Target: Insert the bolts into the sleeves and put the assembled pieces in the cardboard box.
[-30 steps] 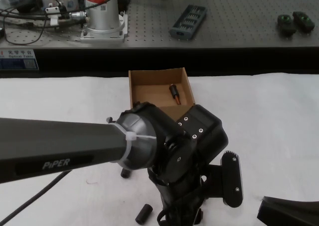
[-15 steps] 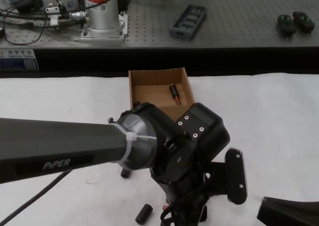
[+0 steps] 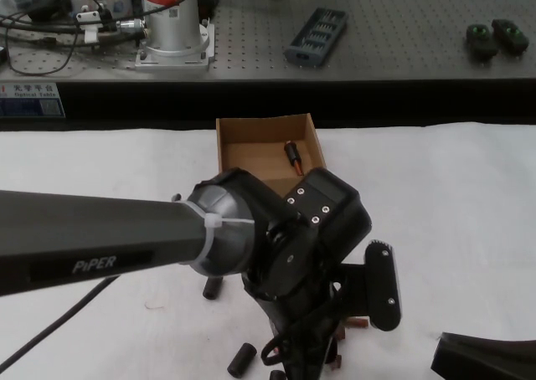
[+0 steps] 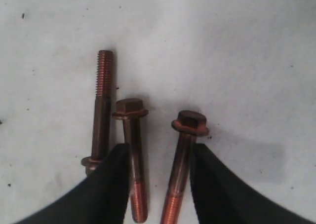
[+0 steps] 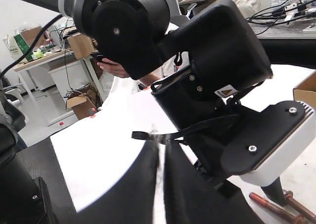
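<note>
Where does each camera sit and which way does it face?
High view: behind the arms, facing forward and down over the cardboard box; left arm in front.
Left wrist view: looks straight down at three bolts; own jaws open, straddling two.
Right wrist view: faces sideways at the left arm; own jaws shut.
Shared: both wrist views show bolts.

The high camera sits behind both arms and looks forward and down over the white-covered table [image 3: 469, 196]. The dark grey left arm [image 3: 100, 246] takes up its foreground, and the open brown cardboard box [image 3: 260, 130] lies at mid-distance. The left wrist camera faces down, very near the cloth, and frames three copper-coloured hex-head bolts [image 4: 132, 135] past its own black left claw [image 4: 159, 152]. The right wrist camera sits low and looks sideways across the table, past the black right claw [image 5: 160, 146], at the left arm's wrist close by. It shares that wrist with the high view and the bolts with the left wrist view.
</note>
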`<move>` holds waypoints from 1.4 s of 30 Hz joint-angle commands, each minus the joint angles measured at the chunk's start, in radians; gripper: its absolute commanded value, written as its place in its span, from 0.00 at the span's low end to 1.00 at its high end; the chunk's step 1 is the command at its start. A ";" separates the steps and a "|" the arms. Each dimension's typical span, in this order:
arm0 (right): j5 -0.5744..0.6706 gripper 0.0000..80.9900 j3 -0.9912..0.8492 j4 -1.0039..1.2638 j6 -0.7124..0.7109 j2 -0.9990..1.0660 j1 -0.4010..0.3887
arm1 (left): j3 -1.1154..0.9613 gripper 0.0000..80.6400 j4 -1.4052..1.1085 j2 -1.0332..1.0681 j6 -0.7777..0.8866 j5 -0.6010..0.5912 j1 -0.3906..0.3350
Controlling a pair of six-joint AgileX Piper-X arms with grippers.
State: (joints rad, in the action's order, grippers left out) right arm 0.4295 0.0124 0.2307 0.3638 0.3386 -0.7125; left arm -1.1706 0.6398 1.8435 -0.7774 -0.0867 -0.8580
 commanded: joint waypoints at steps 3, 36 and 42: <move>-0.001 0.07 -0.012 0.004 0.001 -0.008 0.000 | -0.004 0.36 -0.005 0.007 0.020 -0.062 0.006; -0.001 0.07 -0.012 -0.028 -0.009 -0.008 0.000 | -0.004 0.01 0.031 0.062 0.094 -0.032 0.042; -0.017 0.07 -0.012 -0.053 -0.021 -0.008 0.000 | -0.004 0.01 -0.026 -0.037 0.267 -0.032 0.092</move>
State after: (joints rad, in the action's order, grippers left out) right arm 0.4203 0.0124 0.1836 0.3558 0.3386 -0.7125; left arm -1.1685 0.6509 1.8629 -0.5924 -0.1339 -0.7817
